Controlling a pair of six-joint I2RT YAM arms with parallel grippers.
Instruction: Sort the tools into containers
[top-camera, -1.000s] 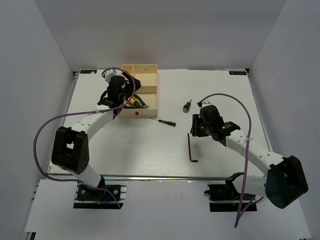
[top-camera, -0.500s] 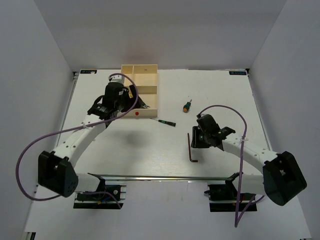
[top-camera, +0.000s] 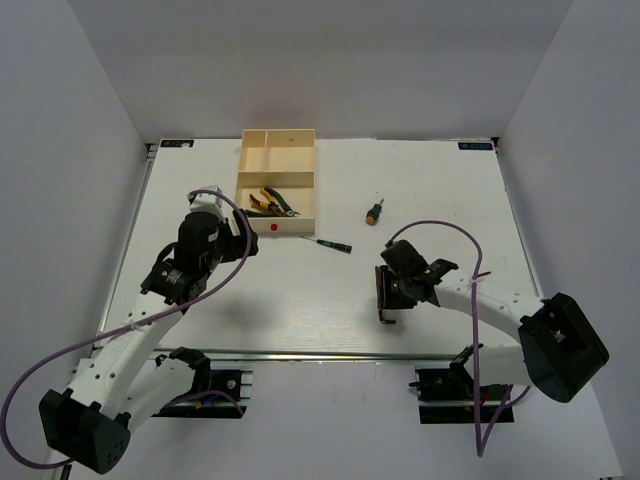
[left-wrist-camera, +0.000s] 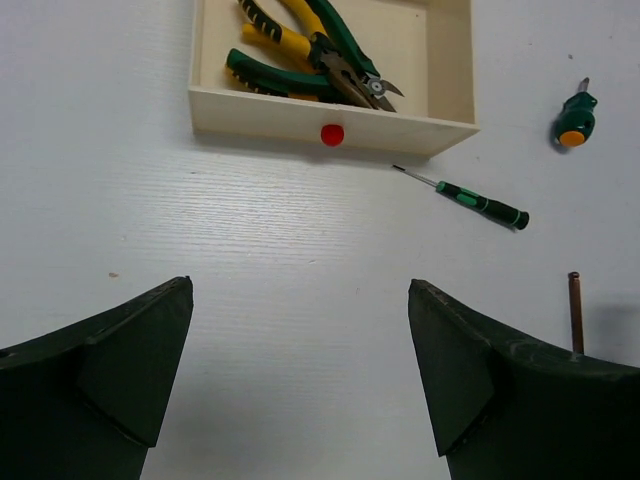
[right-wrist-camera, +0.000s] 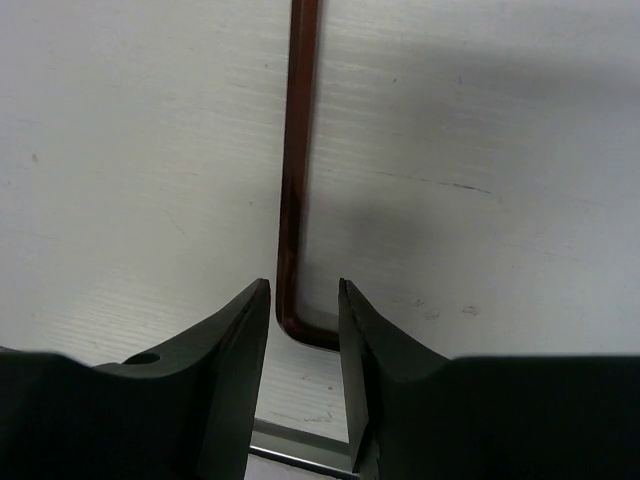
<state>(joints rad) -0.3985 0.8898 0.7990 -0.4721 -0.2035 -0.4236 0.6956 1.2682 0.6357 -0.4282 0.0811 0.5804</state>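
- Hex key (right-wrist-camera: 298, 150) lies near the counter's (top-camera: 300, 300) front edge. Its bend sits between the fingers of the narrow right hand (right-wrist-camera: 302, 287), with slivers of counter showing either side.
- Its short leg is hidden under one finger.
- Left hand (left-wrist-camera: 300, 288) is spread wide and holds nothing, over open counter before the tray (left-wrist-camera: 260, 112).
- Two pliers (left-wrist-camera: 330, 62) lie in the tray's near compartment, handles cut off.
- Thin screwdriver (left-wrist-camera: 485, 205) and stubby screwdriver (left-wrist-camera: 575, 115) lie loose right of the tray.

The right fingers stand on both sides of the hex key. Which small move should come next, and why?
Probably close the right gripper on the hex key: its shaft lies in the gap between the fingers, apparently unclamped, and it rests flat on the table.
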